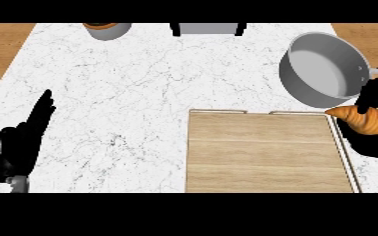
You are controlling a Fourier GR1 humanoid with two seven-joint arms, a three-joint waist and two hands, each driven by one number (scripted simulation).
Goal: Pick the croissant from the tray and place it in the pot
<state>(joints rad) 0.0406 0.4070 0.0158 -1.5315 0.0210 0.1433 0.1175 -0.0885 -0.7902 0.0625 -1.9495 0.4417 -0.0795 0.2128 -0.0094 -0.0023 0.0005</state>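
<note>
Over at the right edge, the right hand [367, 111] has its black fingers curled round the croissant [353, 118], holding it just off the wooden tray's [266, 152] far right corner. The pastry's pointed end pokes out to the left, over the tray's thin metal rim. Just beyond it sits the grey pot [322, 70], open mouth showing a pale inside, its near wall close to the croissant; I can't tell whether they touch. Nothing lies between the two.

The left hand [26, 137] rests at the left edge, fingers straight and pointing up the white marble counter [133, 95], holding nothing, well apart from the tray. At the far edge stand a small grey cup with an orange-brown rim [108, 29] and a grey box-like object [208, 28], both partly cut off.
</note>
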